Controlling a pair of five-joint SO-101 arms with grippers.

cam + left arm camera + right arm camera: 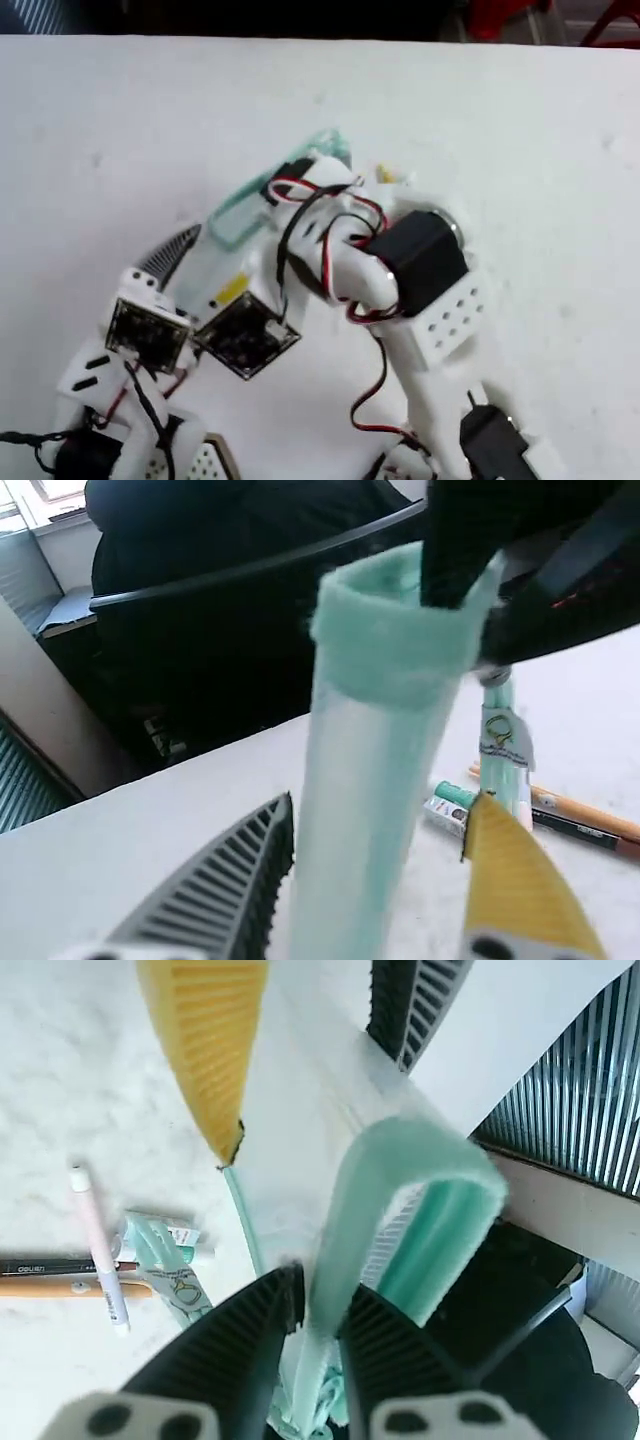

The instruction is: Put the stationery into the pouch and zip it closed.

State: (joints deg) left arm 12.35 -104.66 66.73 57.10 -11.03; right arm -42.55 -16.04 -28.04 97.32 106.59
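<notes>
Right wrist view: my right fingers [320,1285] are pinched narrow on the mint-green fabric edge of the pouch [420,1190]. The band folds over just above the black tips. I cannot make out the zip pull.

Left wrist view: my left fingers [385,800] stand open around the pouch's clear body, with the grey finger [230,880] on one side and the yellow finger [510,880] on the other. The grey one lies against the plastic. The pouch rises from between them, mint band at the far end, where the black right fingers meet it.

High view: the pouch runs diagonally from the left fingers toward the middle of the surface [520,130]. My right arm [430,300] comes in from the near right and crosses over the pouch's far end. My left arm [100,380] sits at the near left corner.

The stationery is outside the pouch, lying loose on the surface just beside it. A pink pen [97,1250] lies across a black pen [45,1267] and an orange pencil [60,1288], which run side by side. A mint-green piece with a printed label [160,1255] is next to them, nearer the pouch. I cannot tell whether anything is inside the clear body.
</notes>
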